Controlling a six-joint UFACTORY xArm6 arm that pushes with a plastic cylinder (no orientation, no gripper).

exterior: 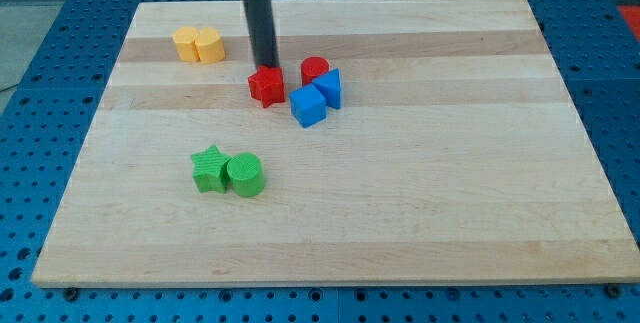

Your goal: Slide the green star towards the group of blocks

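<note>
The green star (209,169) lies at the board's lower left, touching a green cylinder (245,175) on its right. A group of blocks sits above and to the right: a red star (266,86), a red cylinder (315,69), a blue cube (308,106) and a second blue block (329,88). My tip (266,66) stands at the top edge of the red star, far above the green star.
Two yellow blocks (198,45) sit together at the board's upper left. The wooden board (450,193) rests on a blue perforated table. The rod (260,23) comes down from the view's top.
</note>
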